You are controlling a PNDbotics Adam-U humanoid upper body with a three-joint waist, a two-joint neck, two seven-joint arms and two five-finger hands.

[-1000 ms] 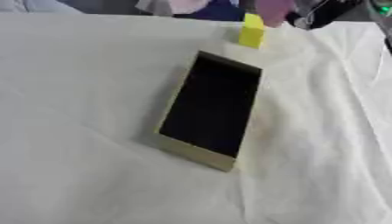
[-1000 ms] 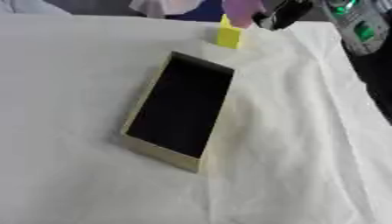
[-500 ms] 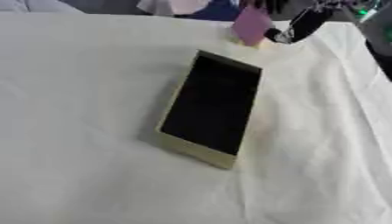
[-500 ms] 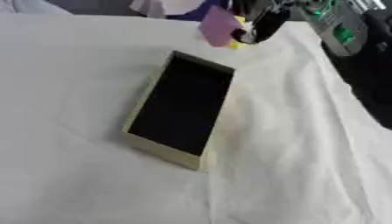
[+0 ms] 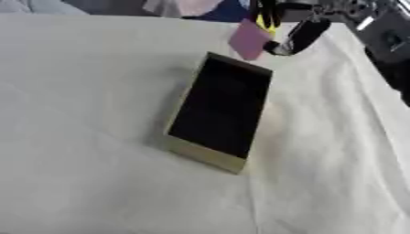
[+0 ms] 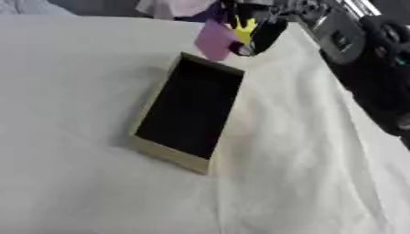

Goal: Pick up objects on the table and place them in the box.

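Right hand (image 5: 294,33), at one o'clock in the left eye view, seems curled round a pink card in front of a yellow block (image 5: 262,22), above the far end of the open box (image 5: 218,110). Right eye view: the box sits mid-counter (image 6: 72,183) on white cloth.

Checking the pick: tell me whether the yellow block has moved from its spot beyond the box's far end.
No. The yellow block is still on the cloth beyond the box's far end, behind the right hand, which holds a purple piece.
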